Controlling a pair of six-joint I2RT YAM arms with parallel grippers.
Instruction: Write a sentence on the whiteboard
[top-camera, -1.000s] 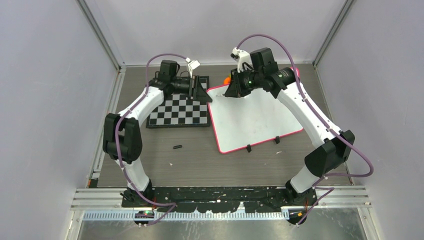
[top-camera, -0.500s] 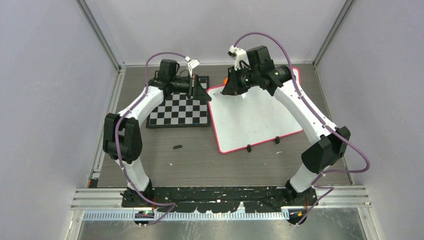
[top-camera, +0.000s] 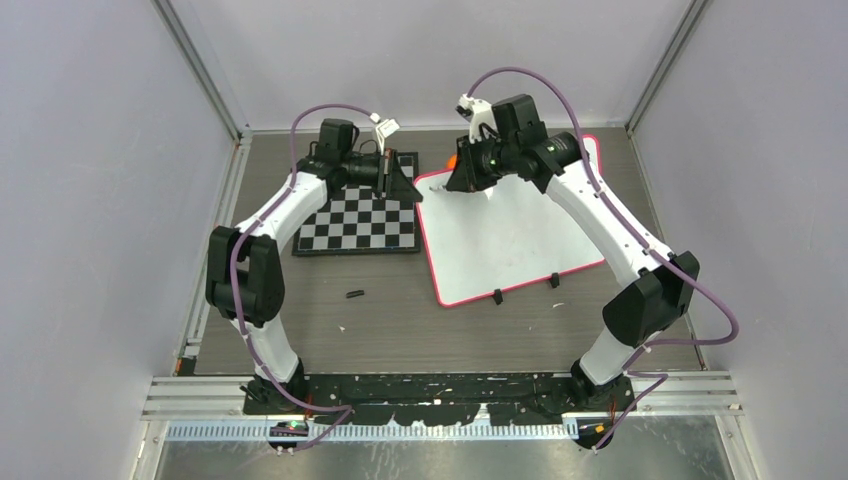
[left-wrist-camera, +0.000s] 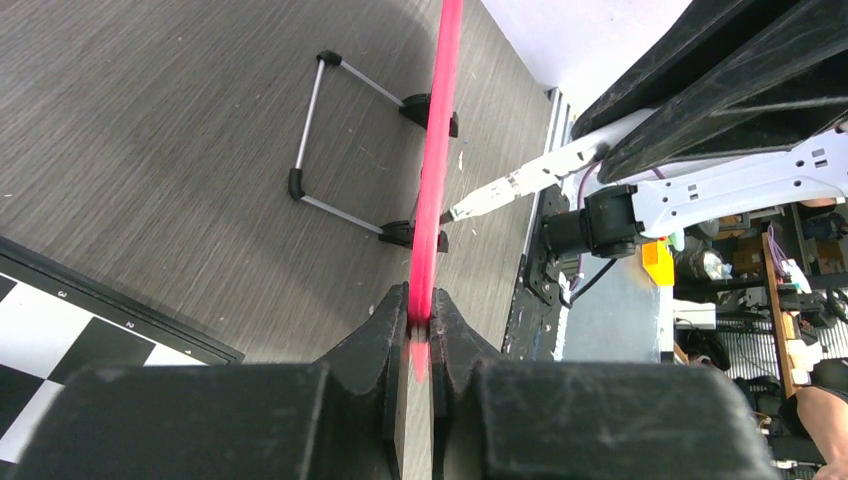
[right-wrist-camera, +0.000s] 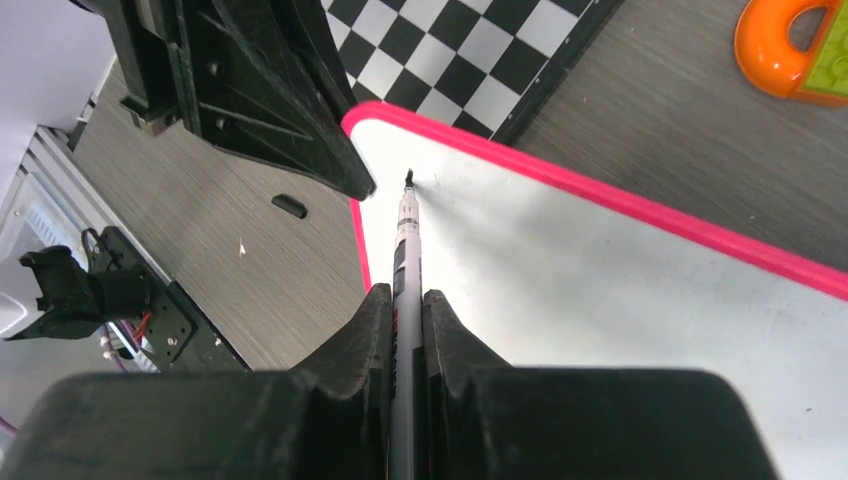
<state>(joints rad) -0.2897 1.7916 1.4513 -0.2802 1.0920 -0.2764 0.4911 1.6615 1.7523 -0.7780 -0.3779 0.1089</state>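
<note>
The whiteboard (top-camera: 505, 235), white with a pink-red frame, is tilted right of centre, its far edge held up well above the table, its two black clips on the near edge. No sentence shows on it; its surface looks blank. My left gripper (top-camera: 412, 190) is shut on the frame at the board's far left corner. In the left wrist view the pink edge (left-wrist-camera: 440, 150) runs into my shut jaws (left-wrist-camera: 421, 297). My right gripper (top-camera: 462, 182) is shut on a white marker (right-wrist-camera: 408, 235). Its black tip touches the whiteboard (right-wrist-camera: 600, 290) just inside that corner, next to the left gripper's fingers (right-wrist-camera: 290, 110).
A black-and-white checkerboard (top-camera: 362, 220) lies left of the whiteboard. An orange and green toy (right-wrist-camera: 790, 45) sits beyond the board's far edge. A small black cap (top-camera: 353, 294) lies on the table near the middle. Grey walls enclose the table.
My right gripper with the marker has moved a little left, toward the board's far left corner. The left arm and the board have not moved.
</note>
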